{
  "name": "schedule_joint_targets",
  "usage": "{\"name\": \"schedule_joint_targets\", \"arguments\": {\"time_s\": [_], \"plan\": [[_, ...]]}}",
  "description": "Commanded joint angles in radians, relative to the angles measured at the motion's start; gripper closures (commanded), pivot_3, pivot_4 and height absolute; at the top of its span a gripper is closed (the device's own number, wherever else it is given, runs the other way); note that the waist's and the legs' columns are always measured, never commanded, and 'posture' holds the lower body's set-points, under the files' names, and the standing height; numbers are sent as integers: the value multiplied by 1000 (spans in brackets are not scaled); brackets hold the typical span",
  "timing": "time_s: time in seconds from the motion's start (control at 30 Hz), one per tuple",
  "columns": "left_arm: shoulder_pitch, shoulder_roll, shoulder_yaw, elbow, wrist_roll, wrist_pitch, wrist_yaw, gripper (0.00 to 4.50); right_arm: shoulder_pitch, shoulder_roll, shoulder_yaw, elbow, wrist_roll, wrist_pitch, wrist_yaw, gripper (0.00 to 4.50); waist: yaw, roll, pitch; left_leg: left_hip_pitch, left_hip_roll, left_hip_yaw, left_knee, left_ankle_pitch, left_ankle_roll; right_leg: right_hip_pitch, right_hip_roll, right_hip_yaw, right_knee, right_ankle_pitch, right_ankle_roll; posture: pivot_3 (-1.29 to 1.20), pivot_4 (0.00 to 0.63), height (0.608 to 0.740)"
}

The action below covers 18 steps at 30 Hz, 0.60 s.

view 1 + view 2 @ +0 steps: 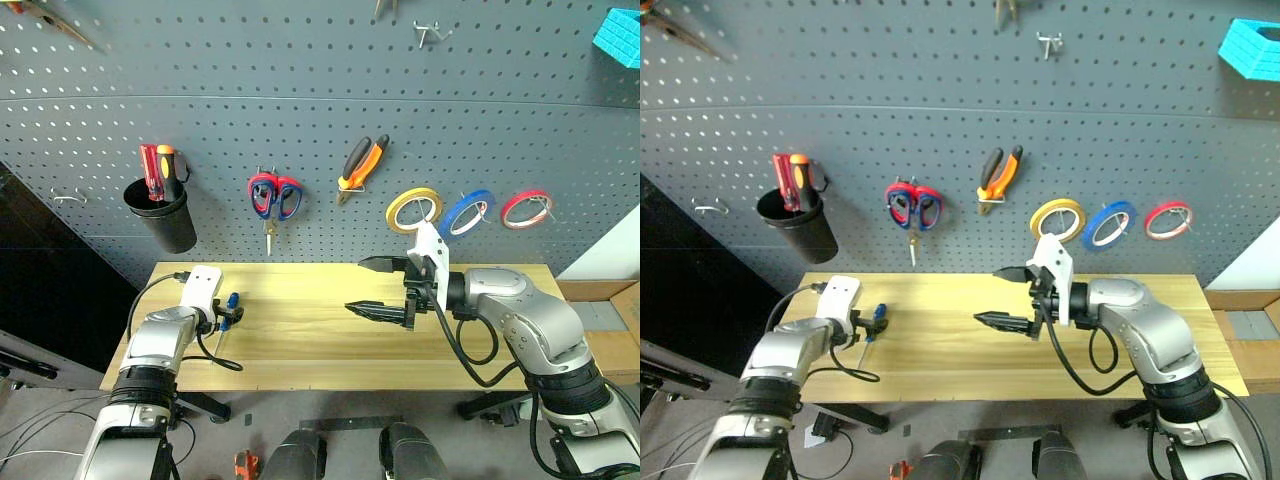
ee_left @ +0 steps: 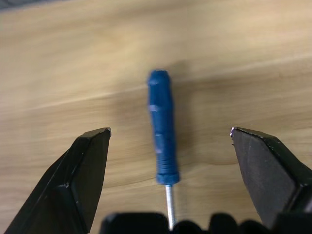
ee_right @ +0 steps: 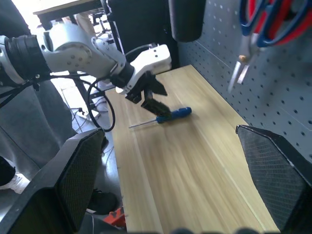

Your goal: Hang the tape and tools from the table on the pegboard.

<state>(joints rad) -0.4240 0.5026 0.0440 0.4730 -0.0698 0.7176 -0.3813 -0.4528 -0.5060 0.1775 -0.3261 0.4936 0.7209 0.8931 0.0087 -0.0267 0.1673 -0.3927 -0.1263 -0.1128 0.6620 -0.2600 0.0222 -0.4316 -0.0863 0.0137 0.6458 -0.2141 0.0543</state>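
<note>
We have one thing left on the table: the small blue screwdriver, lying flat near the table's left end, well apart from the pegboard behind it. On the pegboard the pliers, the blue tape and a pair of scissors already hang, so we judge the screwdriver to be the last piece.

Our left gripper hovers over the screwdriver with its jaws spread wide, one finger on each side of the blue handle, holding nothing. Whether the fingers already touch the table we cannot tell. Our right gripper hangs above the middle of the table, also spread wide and empty.

We expect the screwdriver to be light and stiff, nothing fragile about it. The handle is slim, round and ribbed, so it may roll on the table or twist between the fingers if we pinch it off-centre. The bare steel shaft is thinner and smoother, a poor place to grip. We would close across the middle of the handle, squarely over its ribs, and squeeze firmly, since so narrow a thing leaves the fingers little to bear on
</note>
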Motion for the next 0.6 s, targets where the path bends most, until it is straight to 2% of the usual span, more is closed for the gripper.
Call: {"name": "schedule_joint_targets", "arguments": {"time_s": [0.03, 0.2, 0.3, 0.4, 0.6], "plan": [[-55, -6, -1, 90, 22, -36, 22, 277, -8, -10, -21, -50, 24, 8, -5, 0, -2, -3, 4, 0, 0, 0, 0, 0, 0, 0, 0, 0, 0, 0, 0, 6, 213, 740], [-114, -34, 9, 230, 26, -74, 51, 277, -11, -18, -26, -67, 30, 26, -7, 0, -5, -6, 12, -1, 0, -1, 1, 0, 0, 1, 0, -1, -1, 0, 0, -5, 227, 740], [-117, -48, 6, 250, 19, -86, 34, 277, -24, -24, -31, -81, 41, 45, -8, 0, -8, -5, 15, -2, 0, -1, 1, 0, 0, -1, 0, -1, -1, 0, 0, -15, 234, 740], [-105, -54, 2, 254, 23, -63, 39, 807, -27, -34, -32, -94, 51, 58, -10, 0, -10, -3, 19, -2, 0, -1, 0, 0, 1, -1, -1, -1, -1, 0, 0, -19, 247, 740], [-30, -51, -9, 122, 19, 9, 25, 2777, -25, -42, -24, -97, 55, 68, -22, 0, -13, -2, 27, 0, 0, -1, 0, -1, 1, 1, -1, 0, -1, 0, 1, -18, 258, 740]]}}
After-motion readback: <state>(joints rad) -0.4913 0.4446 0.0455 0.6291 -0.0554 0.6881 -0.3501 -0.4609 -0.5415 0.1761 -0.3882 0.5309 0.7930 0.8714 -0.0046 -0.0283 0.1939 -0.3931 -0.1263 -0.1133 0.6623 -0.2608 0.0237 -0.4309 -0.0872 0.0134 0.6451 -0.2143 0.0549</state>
